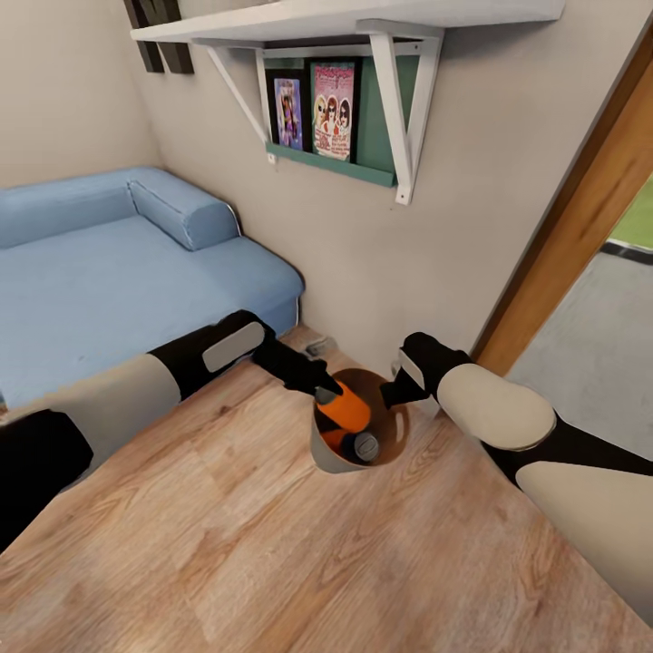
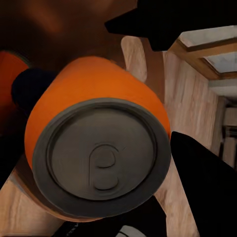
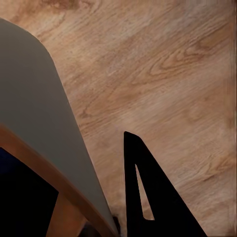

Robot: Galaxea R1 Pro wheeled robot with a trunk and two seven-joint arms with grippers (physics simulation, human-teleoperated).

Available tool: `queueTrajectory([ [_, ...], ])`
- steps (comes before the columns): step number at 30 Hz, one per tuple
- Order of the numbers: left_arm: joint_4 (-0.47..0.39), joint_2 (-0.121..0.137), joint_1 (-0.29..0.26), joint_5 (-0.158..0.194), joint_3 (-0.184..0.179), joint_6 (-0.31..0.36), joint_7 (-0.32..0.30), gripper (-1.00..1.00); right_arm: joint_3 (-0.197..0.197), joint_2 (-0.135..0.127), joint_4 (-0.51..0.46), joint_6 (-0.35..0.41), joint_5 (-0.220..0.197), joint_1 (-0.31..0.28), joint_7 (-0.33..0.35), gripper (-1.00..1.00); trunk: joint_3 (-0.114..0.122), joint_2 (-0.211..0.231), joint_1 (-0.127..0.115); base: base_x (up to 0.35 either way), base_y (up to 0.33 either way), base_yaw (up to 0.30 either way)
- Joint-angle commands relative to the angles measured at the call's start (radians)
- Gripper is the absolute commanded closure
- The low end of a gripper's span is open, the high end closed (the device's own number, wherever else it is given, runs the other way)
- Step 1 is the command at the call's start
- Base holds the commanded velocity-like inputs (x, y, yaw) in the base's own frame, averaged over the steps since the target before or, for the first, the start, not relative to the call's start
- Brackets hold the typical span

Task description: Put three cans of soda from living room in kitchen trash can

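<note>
Left pincer [image 1: 328, 393] is clamped on 1 orange can of soda [image 1: 348, 410], held tilted over the open mouth of the trash can [image 1: 331, 460], which stands on the wood floor [image 1: 272, 562] near the wall, just right of the blue sofa [image 1: 118, 272]. In the left wrist view the can's grey top [image 2: 103, 155] with its pull tab faces the camera, with a dark finger [image 2: 207, 187] beside it; no writing or brand can be read on it. Inside the bin, under the held can, lie at least 1 can with a silvery top [image 1: 365, 445] and some more orange; whether that makes 2 cans there I cannot tell. Right pincer [image 1: 396, 392] sits at the bin's far right rim; in the right wrist view 1 dark finger [image 3: 148, 192] stands just outside the grey wall [image 3: 34, 103], and whether it grips the rim I cannot tell. On the wall, 1 white shelf [image 1: 363, 18] carries 2 colourful posters [image 1: 313, 109] beneath it, their lettering too small to read.
</note>
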Motion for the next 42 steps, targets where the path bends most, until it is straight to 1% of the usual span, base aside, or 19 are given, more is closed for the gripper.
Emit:
queueTrajectory([
  [1, 0.002, -0.005, 0.0, -0.013, -0.001, 0.0, 0.012, 1.0, -0.033, 0.0, 0.001, 0.001, -0.039, 0.0, 0.006, 1.0, 0.003, 0.007, -0.004, 0.0, 0.0, 0.0],
  [2, 0.002, -0.008, 0.001, -0.013, -0.001, 0.0, 0.02, 1.0, -0.033, 0.0, 0.001, 0.001, -0.039, 0.0, 0.006, 1.0, 0.003, 0.007, -0.004, 0.0, 0.0, 0.0],
  [3, 0.003, -0.017, 0.001, -0.013, -0.002, 0.0, 0.043, 1.0, -0.033, 0.0, 0.001, 0.001, -0.039, 0.0, 0.006, 1.0, 0.003, 0.007, -0.004, 0.0, 0.0, 0.0],
  [5, 0.004, -0.043, 0.001, -0.013, -0.002, 0.0, 0.097, 1.0, -0.032, 0.001, 0.002, 0.002, -0.039, 0.0, 0.006, 1.0, 0.003, 0.007, -0.004, 0.0, 0.0, 0.0],
  [8, 0.004, -0.071, 0.001, -0.014, -0.002, 0.0, 0.143, 1.0, -0.033, 0.003, 0.005, 0.001, -0.039, 0.0, 0.005, 1.0, 0.003, 0.007, -0.004, 0.0, 0.0, 0.0],
  [10, 0.004, -0.08, 0.004, -0.014, -0.002, 0.0, 0.164, 1.0, -0.033, 0.003, 0.007, 0.001, -0.039, 0.001, 0.005, 1.0, 0.003, 0.007, -0.004, 0.0, 0.0, 0.0],
  [13, 0.004, -0.086, 0.007, -0.015, -0.002, 0.0, 0.185, 1.0, -0.033, 0.004, 0.008, 0.001, -0.039, 0.001, 0.005, 1.0, 0.003, 0.007, -0.004, 0.0, 0.0, 0.0],
  [18, 0.004, -0.089, 0.01, -0.016, -0.003, 0.0, 0.201, 1.0, -0.033, 0.005, 0.01, 0.001, -0.039, 0.001, 0.005, 1.0, 0.003, 0.007, -0.004, 0.0, 0.0, 0.0],
  [19, 0.004, -0.089, 0.01, -0.016, -0.003, 0.0, 0.202, -1.0, -0.033, 0.005, 0.01, 0.001, -0.039, 0.002, 0.005, 1.0, 0.003, 0.007, -0.004, 0.0, 0.0, 0.0],
  [33, 0.003, -0.089, 0.01, -0.017, -0.003, 0.0, 0.203, -1.0, -0.033, 0.004, 0.01, 0.001, -0.039, 0.01, 0.005, 1.0, 0.003, 0.007, -0.004, 0.0, 0.0, 0.0],
  [42, -0.009, -0.077, 0.011, -0.022, -0.003, 0.0, 0.196, -1.0, -0.032, 0.003, 0.005, 0.001, -0.039, 0.013, 0.005, 1.0, 0.003, 0.007, -0.004, 0.0, 0.0, 0.0],
])
